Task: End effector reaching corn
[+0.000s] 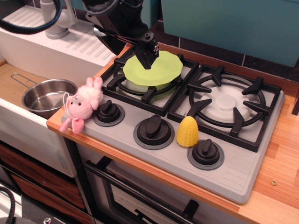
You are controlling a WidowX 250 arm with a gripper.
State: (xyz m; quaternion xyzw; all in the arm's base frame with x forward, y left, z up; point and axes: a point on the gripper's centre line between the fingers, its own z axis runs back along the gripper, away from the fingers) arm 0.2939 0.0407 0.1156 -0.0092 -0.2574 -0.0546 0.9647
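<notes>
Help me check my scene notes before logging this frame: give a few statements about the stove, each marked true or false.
1. The corn stands between two knobs. True.
2. The tool holds the corn. False: it hangs over the plate, apart from the corn.
3. The plate sits on the left burner. True.
4. The plush lies in the pot. False: it sits on the stove's left edge.

Corn (pixel 187 131) between two front knobs — plate (pixel 153 70) on left burner (tool (pixel 148 59) above), pot (pixel 46 97) far left
</notes>
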